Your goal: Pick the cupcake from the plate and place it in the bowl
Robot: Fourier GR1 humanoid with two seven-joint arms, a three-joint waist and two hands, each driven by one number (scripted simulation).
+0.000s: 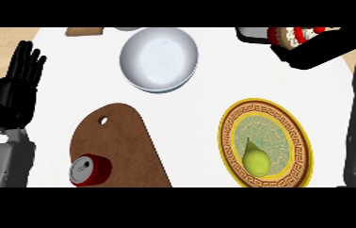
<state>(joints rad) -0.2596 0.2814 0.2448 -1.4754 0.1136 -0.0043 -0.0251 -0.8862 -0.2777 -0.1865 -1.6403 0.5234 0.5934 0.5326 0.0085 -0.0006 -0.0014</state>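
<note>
The cupcake (297, 35), white with red bits, is at the top right, off the plate. My right hand (314, 53) is curled round it and hides most of it. It is well to the right of the white bowl (159, 57), which stands at the top middle with nothing in it. The yellow-rimmed patterned plate (231, 136) lies at the lower right and holds only a green pear (255, 158). My left hand (21, 81) rests open at the left edge, fingers up.
A brown cutting board (122, 137) lies at the lower left with a red can (90, 169) on its near end. A brown object (84, 31) and a grey one (125, 28) peek in at the top edge. My right forearm (351, 142) runs along the right edge.
</note>
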